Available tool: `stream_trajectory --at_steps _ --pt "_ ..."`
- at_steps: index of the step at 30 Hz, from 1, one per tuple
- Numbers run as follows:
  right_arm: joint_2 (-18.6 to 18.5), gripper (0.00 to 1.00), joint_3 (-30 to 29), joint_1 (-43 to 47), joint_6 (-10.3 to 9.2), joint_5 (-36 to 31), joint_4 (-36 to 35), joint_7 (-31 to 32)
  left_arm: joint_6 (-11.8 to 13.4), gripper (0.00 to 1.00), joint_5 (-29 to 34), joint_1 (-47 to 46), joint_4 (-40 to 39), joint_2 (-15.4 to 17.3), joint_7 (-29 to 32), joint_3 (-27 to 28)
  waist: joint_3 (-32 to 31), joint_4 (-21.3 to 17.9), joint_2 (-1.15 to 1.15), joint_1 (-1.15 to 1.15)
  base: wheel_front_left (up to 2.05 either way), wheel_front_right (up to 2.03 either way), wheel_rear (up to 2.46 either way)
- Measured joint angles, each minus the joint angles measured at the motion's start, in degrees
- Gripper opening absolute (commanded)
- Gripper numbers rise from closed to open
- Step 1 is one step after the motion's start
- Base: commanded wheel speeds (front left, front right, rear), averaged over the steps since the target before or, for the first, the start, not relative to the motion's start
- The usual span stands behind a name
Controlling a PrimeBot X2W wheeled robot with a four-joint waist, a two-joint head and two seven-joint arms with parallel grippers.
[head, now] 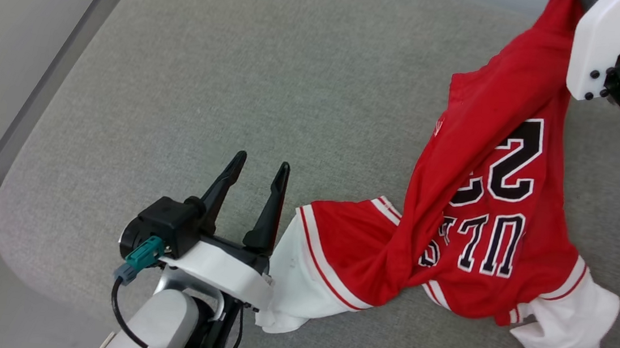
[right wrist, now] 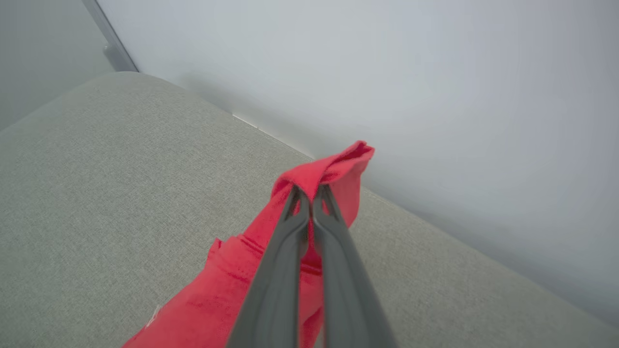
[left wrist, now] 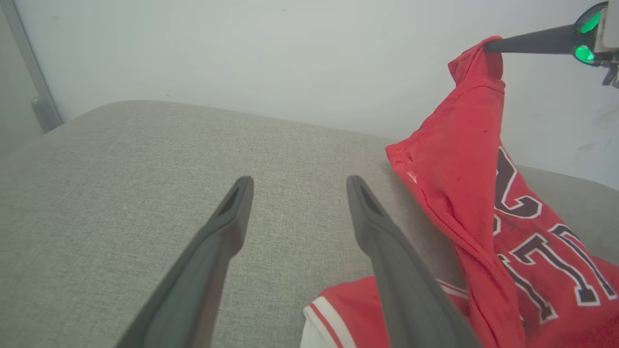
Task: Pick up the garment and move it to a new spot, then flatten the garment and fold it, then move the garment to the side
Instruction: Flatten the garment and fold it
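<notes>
Right wrist view: right end effector (right wrist: 309, 193) pinches just a small garment (right wrist: 333, 166) fold, weight could pull it free; left end effector (head: 263, 162) gapes.

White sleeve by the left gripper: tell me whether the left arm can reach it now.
Probably yes. The white sleeve lies on the grey cushion beside the left arm's open jaws, nothing between them; it sits back near the wrist, so the arm must retreat.

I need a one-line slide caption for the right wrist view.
Right gripper shut on a raised fold of the red jersey T-shirt, above a grey fabric-covered cushion.
</notes>
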Motion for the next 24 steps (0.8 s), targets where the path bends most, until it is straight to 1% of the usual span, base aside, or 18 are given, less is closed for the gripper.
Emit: stream_trajectory --at_steps 7,8,9,10,11,13,18,20,24 --pt "-0.52 0.0 -0.99 -0.94 0.0 -1.2 15.37 -6.23 -2.37 1.0 1.67 -1.27 1.2 -2.75 -0.02 1.44 4.48 3.0 0.0 0.0 0.0 0.0 0.0" --pt "-0.34 0.15 -1.4 -0.66 -0.01 -1.0 16.97 -7.42 -2.7 1.0 1.94 -1.27 1.36 -2.91 -0.02 1.71 4.74 3.25 0.0 0.0 0.0 0.0 0.0" --pt "-0.21 0.38 -1.48 -0.28 -0.01 -0.88 18.55 -8.46 -2.89 1.0 2.21 -1.27 1.58 -3.02 -0.02 1.97 4.89 3.37 0.0 0.0 0.0 0.0 0.0" --pt "-0.03 0.81 -1.6 0.1 -0.01 -0.74 20.04 -9.35 -3.23 1.0 2.52 -1.28 1.9 -3.15 -0.02 2.27 4.86 3.36 0.0 0.0 0.0 0.0 0.0" --pt "0.27 1.0 -1.76 0.58 -0.01 -0.09 21.3 -10.67 -3.45 1.0 2.77 -1.29 2.21 -3.26 -0.02 2.5 4.68 3.29 0.0 0.0 0.0 0.0 0.0" --pt "0.68 1.0 -1.54 1.12 0.0 0.58 22.92 -13.65 -3.75 1.0 3.44 -1.29 2.61 -3.31 -0.03 3.18 4.07 2.93 0.0 0.0 0.0 0.0 0.0" --pt "0.86 1.0 -1.29 3.42 0.0 2.24 23.65 -25.39 -3.88 1.0 4.71 -0.49 3.71 -2.83 -0.1 4.53 1.07 1.75 0.0 0.0 0.0 0.0 0.0" --pt "0.97 1.0 -1.13 5.34 0.0 2.94 23.4 -29.42 -3.53 1.0 5.19 0.65 4.01 -2.31 -0.1 5.3 -0.6 1.04 0.0 -0.01 0.0 0.0 0.0" --pt "0.89 1.0 0.23 10.42 0.0 4.5 20.82 -36.23 -2.01 1.0 5.61 3.36 4.15 -0.86 -0.1 6.28 -4.38 -0.75 0.0 -0.01 0.0 0.0 0.0"
